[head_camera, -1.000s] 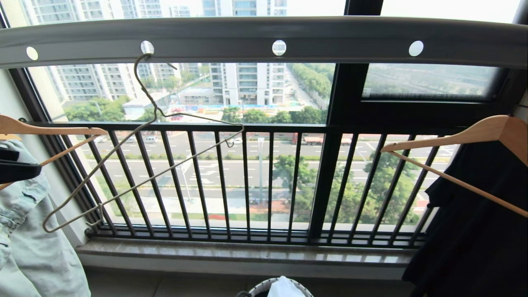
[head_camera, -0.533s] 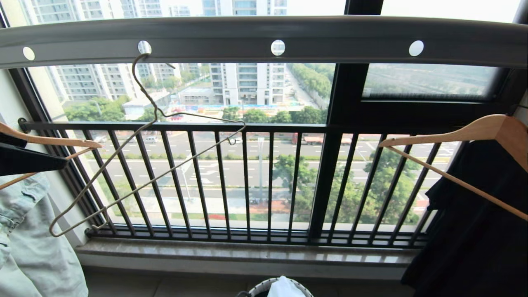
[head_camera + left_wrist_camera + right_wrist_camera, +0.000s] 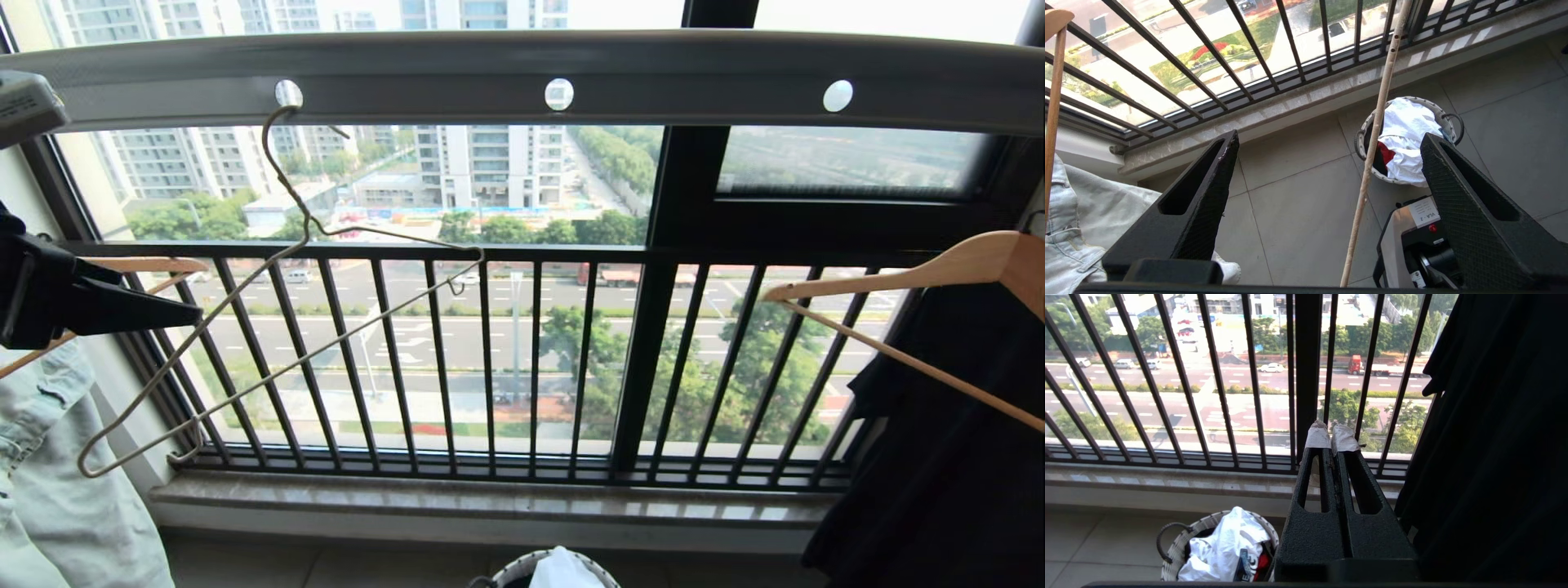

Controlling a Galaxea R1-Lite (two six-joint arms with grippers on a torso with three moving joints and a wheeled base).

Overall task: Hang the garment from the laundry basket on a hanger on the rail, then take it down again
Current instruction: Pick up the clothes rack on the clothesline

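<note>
left gripper lines up on the bare hanger

the hanger hangs empty from the rail. left gripper, jaws wide apart, has the wire between them, untouched. right gripper parked, jaws together. the garment lies in the laundry basket; next, probably close on the hanger.

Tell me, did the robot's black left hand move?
Yes. The black left hand reached rightward, farther past the black barred window railing, toward the thin beige wire hanger.
</note>
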